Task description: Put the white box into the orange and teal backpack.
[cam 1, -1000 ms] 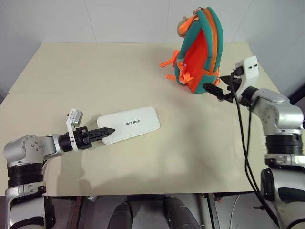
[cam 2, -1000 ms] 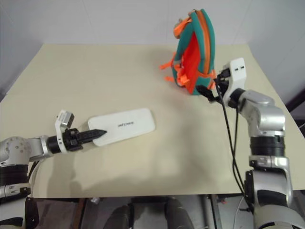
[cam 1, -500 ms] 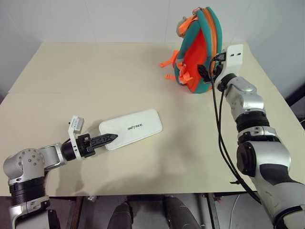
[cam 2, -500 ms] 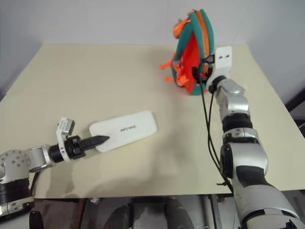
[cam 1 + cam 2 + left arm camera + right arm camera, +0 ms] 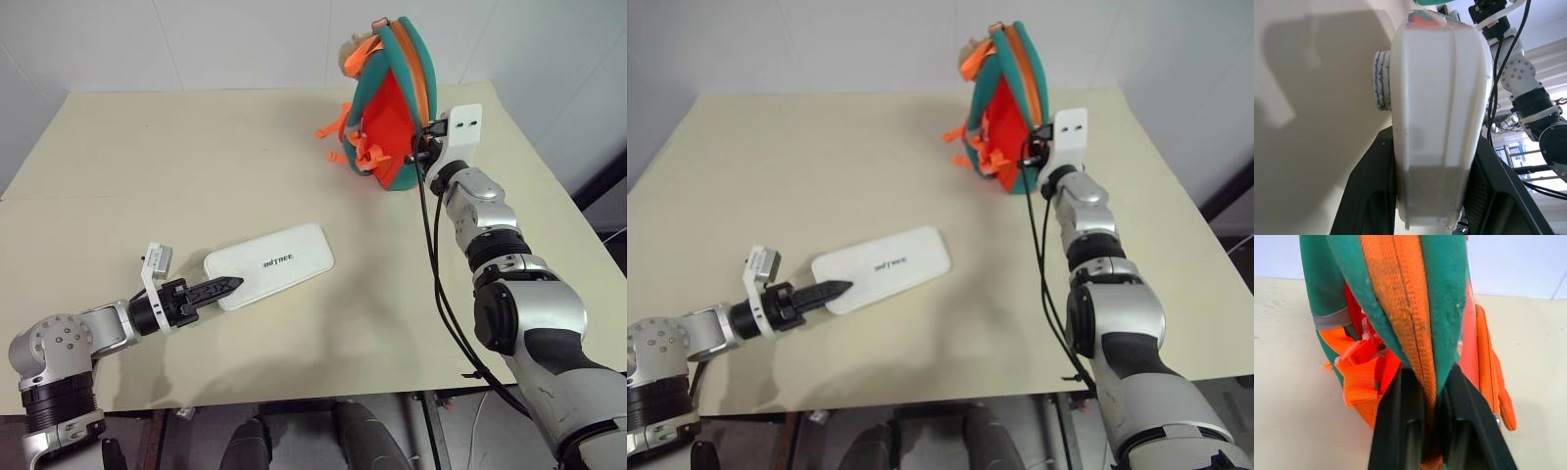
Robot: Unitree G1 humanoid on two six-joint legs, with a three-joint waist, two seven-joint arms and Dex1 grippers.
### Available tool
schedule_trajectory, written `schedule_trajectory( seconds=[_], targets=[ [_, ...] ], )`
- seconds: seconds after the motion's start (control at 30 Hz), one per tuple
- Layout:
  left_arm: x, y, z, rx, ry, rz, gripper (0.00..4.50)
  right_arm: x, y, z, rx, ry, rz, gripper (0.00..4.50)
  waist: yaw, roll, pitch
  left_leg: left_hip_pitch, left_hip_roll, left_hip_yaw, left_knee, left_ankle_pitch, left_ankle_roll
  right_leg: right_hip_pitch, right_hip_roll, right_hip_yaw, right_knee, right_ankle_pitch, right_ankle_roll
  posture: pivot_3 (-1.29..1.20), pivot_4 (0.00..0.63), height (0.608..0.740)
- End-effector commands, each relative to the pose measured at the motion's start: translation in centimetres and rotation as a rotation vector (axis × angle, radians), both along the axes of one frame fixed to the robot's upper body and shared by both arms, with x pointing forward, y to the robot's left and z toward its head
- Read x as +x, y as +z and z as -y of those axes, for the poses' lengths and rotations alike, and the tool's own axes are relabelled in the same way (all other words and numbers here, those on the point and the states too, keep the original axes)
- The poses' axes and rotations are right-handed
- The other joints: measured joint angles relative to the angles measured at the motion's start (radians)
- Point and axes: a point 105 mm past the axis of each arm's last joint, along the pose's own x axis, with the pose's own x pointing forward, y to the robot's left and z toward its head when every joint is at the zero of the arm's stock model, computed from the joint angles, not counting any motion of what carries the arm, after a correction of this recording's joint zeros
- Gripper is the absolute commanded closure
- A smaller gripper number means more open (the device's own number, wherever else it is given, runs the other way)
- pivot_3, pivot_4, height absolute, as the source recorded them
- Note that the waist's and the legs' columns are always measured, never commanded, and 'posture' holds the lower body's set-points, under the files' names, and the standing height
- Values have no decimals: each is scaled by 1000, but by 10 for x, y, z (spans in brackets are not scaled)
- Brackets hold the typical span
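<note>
— White box (image 5: 269, 264), flat and glossy with rounded corners and small dark lettering on top: where does it sit?

— It is held above the pale beige table (image 5: 196, 166), toward the front left. The left gripper (image 5: 223, 287) has its two black fingers closed on the near short end of the box; the left wrist view shows the white edge clamped between them.

— And the small orange and teal backpack (image 5: 392, 103)?

— It stands upright near the far right of the table, well apart from the box, with a beige plush charm (image 5: 355, 51) at the top. The right gripper (image 5: 1430, 423) has pinched narrow onto the orange-trimmed zipper seam on the bag's side, with fabric caught between the fingers.

— So what makes this step go well?

— I judge the step to be getting the bag open. The right hand should draw the seam away steadily, in line with the zipper, so the light bag neither tips nor slides. The grip looks thin, on fabric only, so a sharp tug could slip it off. The box should stay flat until the mouth gapes wide enough for its long side.
</note>
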Motion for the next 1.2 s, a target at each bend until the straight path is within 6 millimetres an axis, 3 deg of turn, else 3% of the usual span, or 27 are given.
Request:
schedule_trajectory(
  seconds=[0.03,0.23,0.5,0.6,0.77,0.9,1.07,1.2],
  targets=[
    [2,9,5,-8,-18,53,3145,-6,33,7,-9,44,103,4473,0,0,0,0,0,0,0,0,0,0,0,0,0,0,0,0,150,740],
    [10,4,11,-16,-36,47,3145,-40,29,38,-150,73,131,4473,21,0,0,-1,0,-1,-2,0,0,0,0,-1,-1,0,0,0,150,740],
    [26,-1,30,-33,-122,28,3145,-137,14,82,-207,-15,7,4473,68,2,0,-1,-1,-2,-4,0,-1,-1,0,-2,-1,-2,-1,0,150,740],
    [28,-1,33,-33,-140,25,3145,-154,10,85,-202,-23,-39,4473,74,2,0,0,-1,-2,-1,0,0,0,0,-1,-1,-2,-1,0,150,740],
    [36,-1,40,-29,-184,20,3145,-195,-3,122,-212,-143,-127,4473,90,2,0,0,-2,-1,0,1,1,1,0,0,-1,-1,0,0,150,740],
    [38,0,39,-29,-189,24,3145,-207,-19,129,-219,-142,-163,4473,90,1,-1,0,-2,-1,0,1,1,2,0,0,-2,-1,0,0,150,740],
    [39,0,39,-30,-191,26,3145,-201,-47,138,-205,-147,-217,4473,84,1,-1,1,-2,-1,0,1,1,2,0,0,-2,-1,0,0,150,740],
    [36,0,39,-28,-195,23,3145,-190,-52,133,-185,-107,-219,3138,78,0,-1,1,-2,-1,4,1,1,4,0,0,-2,0,1,0,150,740]
  ],
)
